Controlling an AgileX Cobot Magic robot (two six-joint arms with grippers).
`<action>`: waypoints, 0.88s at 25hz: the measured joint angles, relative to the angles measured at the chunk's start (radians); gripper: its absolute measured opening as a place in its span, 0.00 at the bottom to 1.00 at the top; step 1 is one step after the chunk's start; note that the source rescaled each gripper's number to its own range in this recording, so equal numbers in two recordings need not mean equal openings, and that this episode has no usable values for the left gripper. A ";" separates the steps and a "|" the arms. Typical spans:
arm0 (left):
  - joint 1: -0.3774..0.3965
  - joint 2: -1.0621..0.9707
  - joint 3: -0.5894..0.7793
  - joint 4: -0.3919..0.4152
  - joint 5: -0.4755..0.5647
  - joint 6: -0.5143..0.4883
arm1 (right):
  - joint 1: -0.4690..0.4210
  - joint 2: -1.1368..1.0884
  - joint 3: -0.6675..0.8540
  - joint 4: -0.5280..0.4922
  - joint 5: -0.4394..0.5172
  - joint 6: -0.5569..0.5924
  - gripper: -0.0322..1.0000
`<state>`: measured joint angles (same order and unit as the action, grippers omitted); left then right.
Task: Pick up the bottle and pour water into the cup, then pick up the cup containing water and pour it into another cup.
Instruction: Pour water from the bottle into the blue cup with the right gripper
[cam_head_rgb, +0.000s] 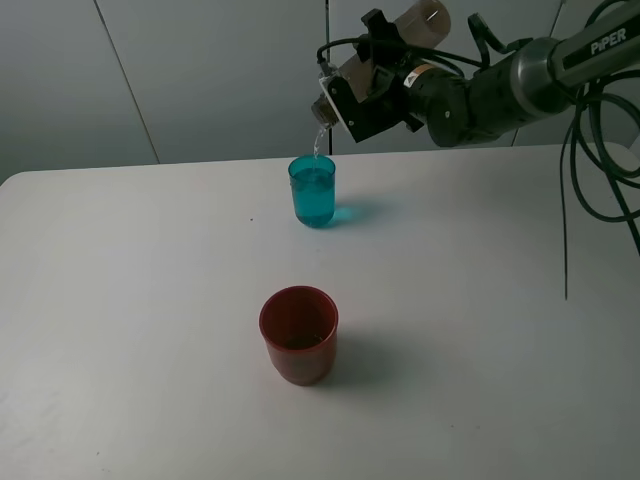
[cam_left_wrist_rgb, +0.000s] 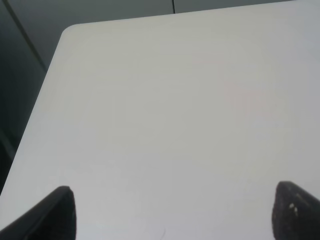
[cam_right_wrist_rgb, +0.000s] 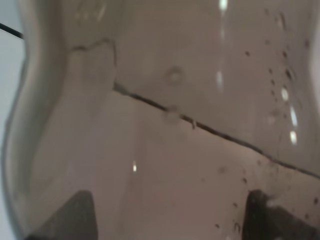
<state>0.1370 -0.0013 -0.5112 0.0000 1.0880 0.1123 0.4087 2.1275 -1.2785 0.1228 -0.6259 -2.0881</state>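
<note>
My right claw (cam_head_rgb: 378, 62) is clamped tight on the smoky bottle (cam_head_rgb: 422, 22), which I hold tipped well over, high above the far middle of the table (cam_head_rgb: 120, 300), neck down and to the left. A thin thread of water (cam_head_rgb: 318, 143) falls from the neck into the teal cup (cam_head_rgb: 312, 192) standing directly below. The red cup (cam_head_rgb: 298, 335) waits nearer, well apart from the teal one. My left claw (cam_left_wrist_rgb: 175, 215) hangs wide and empty over bare table, out of the high view. To pour well, I think the neck should stay right over the teal cup's mouth, since the stream lands close to its far rim and a small drift could send it onto the table. The tilt should stay gentle, so the thread does not turn into a gush. The teal cup already looks fairly full, so I would right the bottle soon and leave headroom, because that cup must next be lifted and tipped.
</note>
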 joint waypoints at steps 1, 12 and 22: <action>0.000 0.000 0.000 0.000 0.000 0.000 | 0.000 0.000 0.000 -0.004 -0.018 0.000 0.03; 0.000 0.000 0.000 0.000 0.000 0.002 | 0.000 0.000 0.000 -0.033 -0.049 0.000 0.03; 0.000 0.000 0.000 0.000 0.000 0.002 | 0.000 0.000 0.000 -0.033 -0.070 0.000 0.03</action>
<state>0.1370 -0.0013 -0.5112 0.0000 1.0880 0.1141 0.4087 2.1275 -1.2785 0.0899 -0.6954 -2.0881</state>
